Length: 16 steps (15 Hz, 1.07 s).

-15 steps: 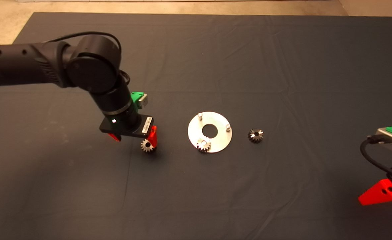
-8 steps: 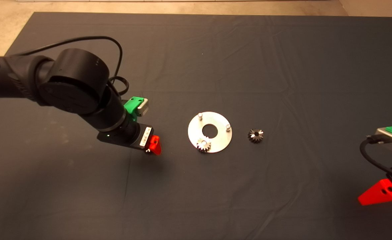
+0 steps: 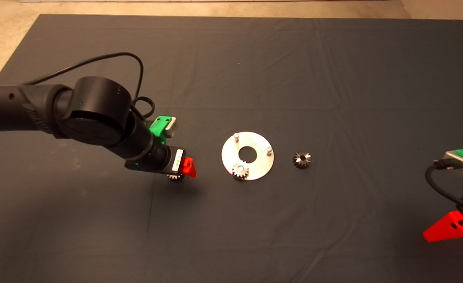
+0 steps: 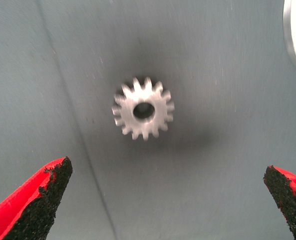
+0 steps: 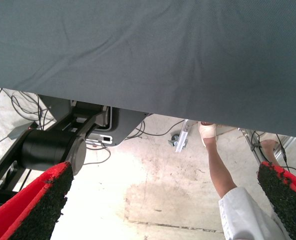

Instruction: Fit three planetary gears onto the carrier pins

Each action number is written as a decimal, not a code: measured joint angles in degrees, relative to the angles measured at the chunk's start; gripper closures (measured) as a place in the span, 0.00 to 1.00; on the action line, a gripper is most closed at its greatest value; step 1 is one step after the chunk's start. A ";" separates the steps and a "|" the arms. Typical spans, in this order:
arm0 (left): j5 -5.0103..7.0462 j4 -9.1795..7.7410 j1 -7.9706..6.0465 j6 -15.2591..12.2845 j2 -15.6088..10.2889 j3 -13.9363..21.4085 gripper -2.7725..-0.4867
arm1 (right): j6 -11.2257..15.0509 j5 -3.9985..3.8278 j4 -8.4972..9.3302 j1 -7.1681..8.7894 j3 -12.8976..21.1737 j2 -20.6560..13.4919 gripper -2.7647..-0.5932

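Three planetary gears are counted. One bright gear (image 4: pixel 143 108) lies flat on the mat (image 3: pixel 255 59), its centre hole facing up, directly beneath the left gripper (image 4: pixel 162 200), whose fingers are spread wide on either side and touch nothing. A second bright gear (image 3: pixel 240 171) is seated on the near pin of the disc (image 3: pixel 259 167), bore upright. The darker gear (image 3: pixel 301 159) rests flat on the mat just right of the disc. Two carrier pins (image 3: pixel 236 136) (image 3: pixel 269 149) are left bare. The right gripper (image 5: pixel 162 205) is parked at the lower right edge, fingers apart and empty; a person's leg (image 5: pixel 220 170) is seen beyond the mat.
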 joint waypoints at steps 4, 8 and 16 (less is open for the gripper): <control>-0.22 2.58 2.41 -0.36 -0.02 -0.30 0.00 | 0.00 0.04 0.00 0.00 0.00 0.00 0.01; -0.20 5.83 5.40 -0.47 -0.02 -0.38 0.00 | 0.00 0.03 0.01 0.00 0.00 -0.01 0.01; -0.24 10.81 5.53 -0.71 -0.44 -0.61 0.00 | 0.00 0.02 0.01 0.00 0.00 0.00 0.01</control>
